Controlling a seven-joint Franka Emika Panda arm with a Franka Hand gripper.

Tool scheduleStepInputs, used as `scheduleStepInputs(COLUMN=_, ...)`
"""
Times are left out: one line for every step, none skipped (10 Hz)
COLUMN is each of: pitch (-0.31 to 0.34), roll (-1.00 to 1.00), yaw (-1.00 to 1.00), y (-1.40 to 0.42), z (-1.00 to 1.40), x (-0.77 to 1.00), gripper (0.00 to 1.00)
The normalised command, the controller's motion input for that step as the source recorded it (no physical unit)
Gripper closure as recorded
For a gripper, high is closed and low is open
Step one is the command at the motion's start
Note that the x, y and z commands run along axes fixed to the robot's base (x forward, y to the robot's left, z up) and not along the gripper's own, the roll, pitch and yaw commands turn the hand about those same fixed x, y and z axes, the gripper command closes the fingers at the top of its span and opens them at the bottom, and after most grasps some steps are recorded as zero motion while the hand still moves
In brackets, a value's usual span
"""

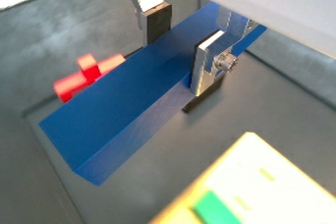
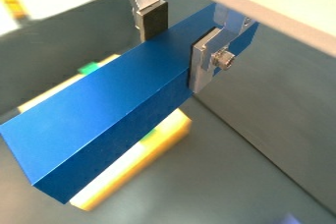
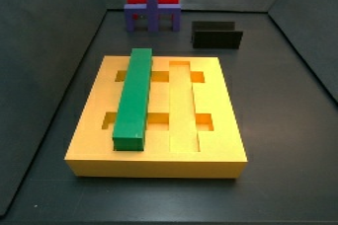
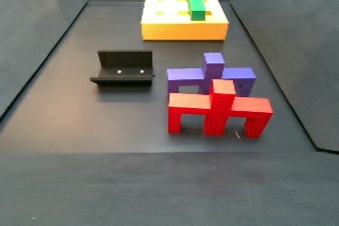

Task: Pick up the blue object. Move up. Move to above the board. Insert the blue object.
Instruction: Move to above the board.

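The blue object (image 1: 118,120), a long dark-blue bar, lies between my gripper's fingers in both wrist views (image 2: 105,120). My gripper (image 1: 180,56) is shut on it near its middle, one dark pad on each long side (image 2: 182,49). The bar hangs in the air. The yellow board (image 2: 144,159) shows below it in a wrist view, and to one side in a wrist view (image 1: 269,179). Both side views show the whole board (image 3: 158,160) (image 4: 185,32) with a green bar (image 3: 134,96) in one groove. Neither the gripper nor the blue object appears in the side views.
A purple-and-red block structure (image 4: 212,96) stands on the dark floor (image 3: 153,10); its red part shows beside the bar (image 1: 82,76). The black fixture (image 4: 123,68) stands beside it. Dark walls close in the floor.
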Motion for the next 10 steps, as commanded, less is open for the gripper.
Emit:
scheduleStepInputs(pitch=0.038, roll=0.03, yaw=1.00, y=-1.40, z=0.27, x=0.44, gripper=1.00)
scheduleStepInputs(pitch=0.052, roll=0.02, yaw=1.00, y=-1.40, z=0.29, x=0.52, gripper=1.00)
scheduleStepInputs(pitch=0.059, roll=0.03, yaw=1.00, y=-1.40, z=0.29, x=0.53, gripper=1.00)
scheduleStepInputs(pitch=0.072, roll=0.04, yaw=1.00, y=-0.59, z=0.13, x=0.25, gripper=1.00)
scheduleStepInputs(pitch=0.076, roll=0.04, yaw=1.00, y=-0.25, z=0.07, x=0.15, gripper=1.00)
scheduleStepInputs(pitch=0.074, roll=0.03, yaw=1.00, y=-0.14, z=0.05, x=0.08, gripper=1.00)
scheduleStepInputs(pitch=0.077, roll=0.04, yaw=1.00, y=-0.11, z=0.04, x=0.05, gripper=1.00)
scheduleStepInputs(pitch=0.085, roll=0.04, yaw=1.00, y=-0.07, z=0.03, x=0.05, gripper=1.00)
scheduleStepInputs(pitch=0.093, roll=0.04, yaw=1.00, y=-0.05, z=0.03, x=0.06, gripper=1.00)
scheduleStepInputs(pitch=0.105, roll=0.05, yaw=1.00, y=-0.04, z=0.02, x=0.06, gripper=1.00)
